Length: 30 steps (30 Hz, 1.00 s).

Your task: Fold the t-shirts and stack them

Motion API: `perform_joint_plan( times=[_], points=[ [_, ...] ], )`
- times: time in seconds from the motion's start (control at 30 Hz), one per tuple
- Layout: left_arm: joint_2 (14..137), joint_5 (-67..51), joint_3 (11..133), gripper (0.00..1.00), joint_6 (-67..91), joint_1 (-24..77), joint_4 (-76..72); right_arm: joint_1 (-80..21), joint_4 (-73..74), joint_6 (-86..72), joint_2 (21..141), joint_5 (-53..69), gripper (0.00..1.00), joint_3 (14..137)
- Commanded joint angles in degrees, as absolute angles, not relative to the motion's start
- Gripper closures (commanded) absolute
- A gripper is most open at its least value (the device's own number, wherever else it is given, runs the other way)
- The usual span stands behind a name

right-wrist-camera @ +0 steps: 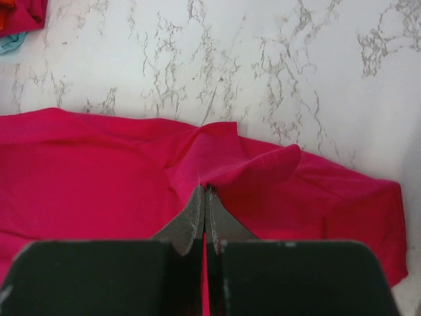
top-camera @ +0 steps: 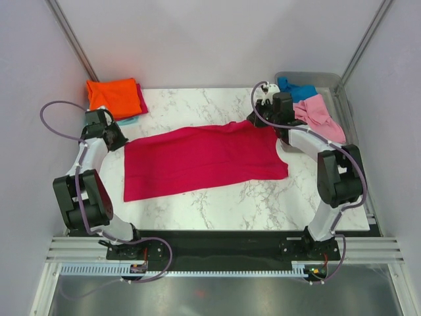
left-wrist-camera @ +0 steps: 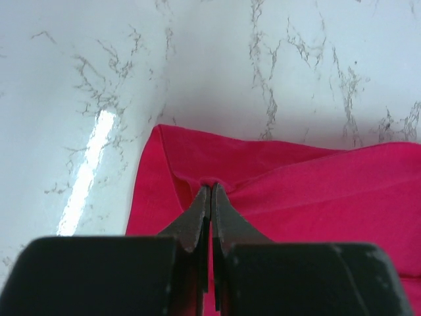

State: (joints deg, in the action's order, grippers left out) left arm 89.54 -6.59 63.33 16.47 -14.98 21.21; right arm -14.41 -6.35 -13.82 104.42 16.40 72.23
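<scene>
A crimson-pink t-shirt (top-camera: 204,160) lies spread across the middle of the marble table. My left gripper (top-camera: 122,141) is shut on its far left corner; in the left wrist view the gripper (left-wrist-camera: 210,187) pinches a fold of the crimson-pink t-shirt (left-wrist-camera: 316,191). My right gripper (top-camera: 264,124) is shut on its far right edge; in the right wrist view the gripper (right-wrist-camera: 204,189) pinches a raised pucker of the crimson-pink t-shirt (right-wrist-camera: 85,178). A folded orange t-shirt (top-camera: 114,93) tops a stack at the far left. Blue (top-camera: 295,89) and light pink (top-camera: 319,117) t-shirts lie in the tub.
The clear grey plastic tub (top-camera: 345,105) stands at the far right corner. A teal edge (top-camera: 127,121) shows under the orange stack. White walls close in on both sides. Bare marble (top-camera: 263,197) lies near the front of the table.
</scene>
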Motion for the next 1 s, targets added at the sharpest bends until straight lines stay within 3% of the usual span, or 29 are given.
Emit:
perform_joint_plan(
  times=[0.0, 0.47, 0.97],
  points=[
    [84.65, -7.65, 60.83, 0.98, 17.49, -15.64, 20.92, -14.41, -7.12, -11.95, 96.7, 15.56, 1.0, 68.92],
    [79.63, -4.31, 54.67, 0.98, 16.43, -16.26, 22.41, -14.41, -2.11, -12.21, 80.35, 8.98, 1.0, 54.85],
    [77.52, -0.53, 52.38, 0.96, 17.84, -16.26, 24.87, -14.33, -0.44, -15.82, 73.74, 1.94, 1.0, 44.57]
  ],
)
